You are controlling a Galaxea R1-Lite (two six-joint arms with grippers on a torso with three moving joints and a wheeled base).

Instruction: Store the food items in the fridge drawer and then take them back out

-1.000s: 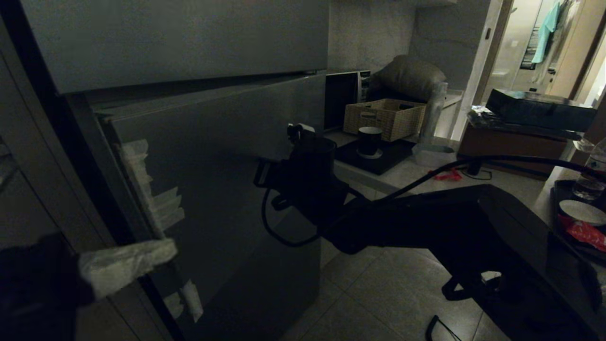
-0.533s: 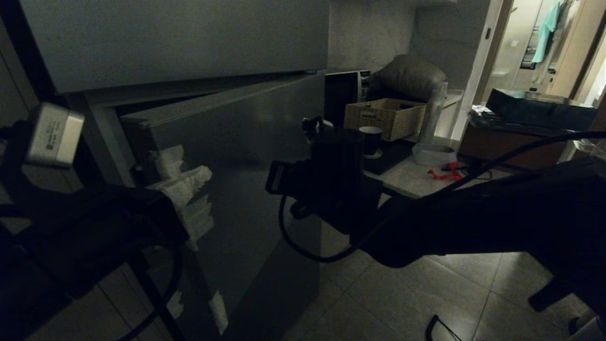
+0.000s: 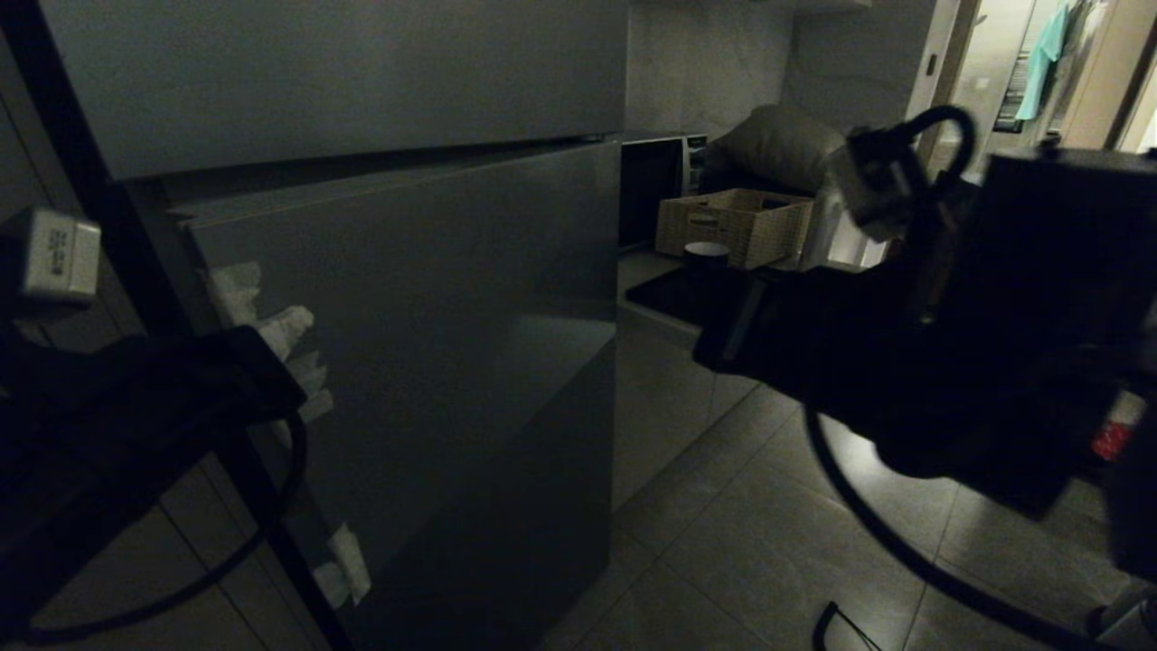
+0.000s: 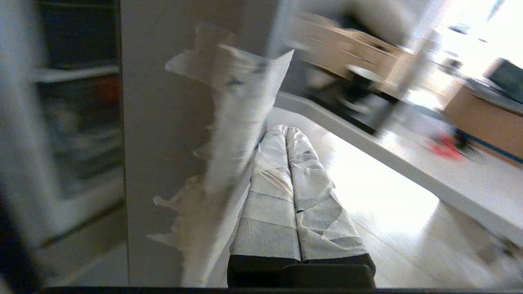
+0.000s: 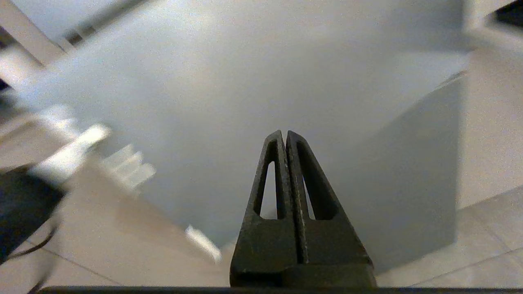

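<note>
The left gripper (image 4: 286, 132), its fingers (image 4: 304, 192) wrapped in white tape and pressed flat together with nothing between them, is reaching at the free edge of the lower fridge door (image 3: 425, 344), just beside the ragged white tape strips (image 4: 233, 118) stuck along that edge. In the head view the taped tip (image 3: 285, 327) is showing against the same edge, with the dark left arm (image 3: 108, 425) filling the lower left. The door is standing only slightly ajar; through the gap the left wrist view is giving a blurred glimpse of shelves (image 4: 77, 73) and an indistinct reddish patch, too smeared to identify. The fridge drawer and the food items cannot be made out. The right gripper (image 5: 284, 134) is hanging closed and empty, facing the grey door front (image 5: 261, 81), its arm (image 3: 949, 362) raised at the right.
</note>
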